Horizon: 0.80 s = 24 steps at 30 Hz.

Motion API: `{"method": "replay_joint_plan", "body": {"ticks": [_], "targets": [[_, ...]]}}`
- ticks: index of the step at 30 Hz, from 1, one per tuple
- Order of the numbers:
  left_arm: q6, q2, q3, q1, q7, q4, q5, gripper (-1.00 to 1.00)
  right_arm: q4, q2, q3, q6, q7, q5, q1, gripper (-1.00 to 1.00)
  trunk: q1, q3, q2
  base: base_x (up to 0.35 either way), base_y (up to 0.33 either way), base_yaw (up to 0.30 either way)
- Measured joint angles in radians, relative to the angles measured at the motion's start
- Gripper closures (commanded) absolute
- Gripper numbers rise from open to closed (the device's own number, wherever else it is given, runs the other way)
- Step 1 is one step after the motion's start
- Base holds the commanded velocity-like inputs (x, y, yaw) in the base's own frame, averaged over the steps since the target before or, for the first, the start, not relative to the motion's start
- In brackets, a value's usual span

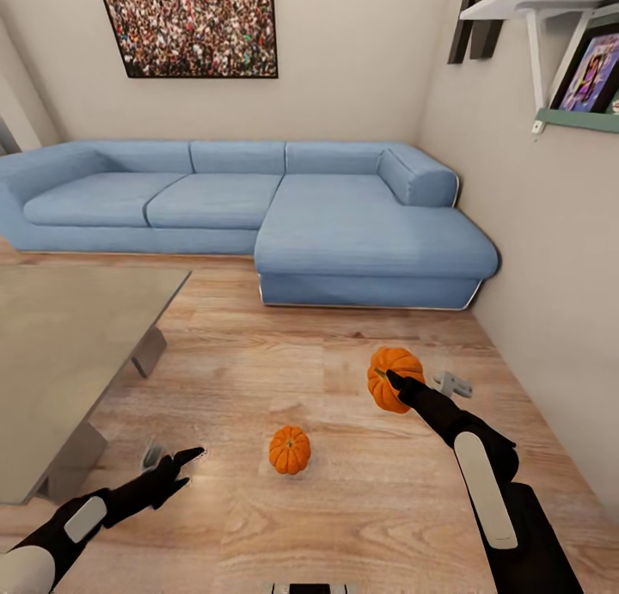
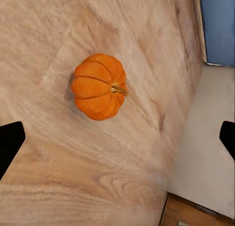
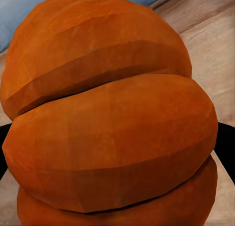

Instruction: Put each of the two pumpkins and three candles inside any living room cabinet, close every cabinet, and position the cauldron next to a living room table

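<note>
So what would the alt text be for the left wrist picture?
A small orange pumpkin sits upright on the wooden floor, between the dark fingertips of the open left tool, which is not touching it.

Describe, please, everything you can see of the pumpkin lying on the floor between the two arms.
The loose pumpkin is small, round and orange, with deep ribs and a short brownish stem. It rests upright on the wooden floor, touching nothing else. The open left gripper points toward it from a short way off.
</note>
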Motion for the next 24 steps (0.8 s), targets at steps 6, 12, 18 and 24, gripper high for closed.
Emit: {"method": "replay_joint_plan", "body": {"ticks": [6,12,18,24], "targets": [[0.071,0.037,-0.001,-0.037,0.008,0.001,0.116,-1.00,0.000,0.000,-0.002,0.000,0.000,0.000,0.000,1.00,0.003,-0.023,-0.001,0.000,0.000,0.000],[0.066,0.038,-0.001,-0.047,0.044,0.002,0.133,-1.00,0.000,0.000,-0.016,0.000,0.000,0.002,0.001,1.00,0.005,-0.046,-0.003,0.000,0.000,0.000],[0.045,0.034,-0.001,-0.049,0.082,0.001,0.137,-1.00,0.000,0.000,-0.025,0.000,0.000,0.001,0.001,1.00,0.008,-0.070,-0.004,0.000,0.000,0.000],[-0.014,0.032,-0.001,-0.049,0.109,0.003,0.137,-1.00,0.000,0.000,-0.027,0.000,0.000,0.000,0.000,1.00,0.011,-0.093,-0.006,0.000,0.000,0.000]]}}
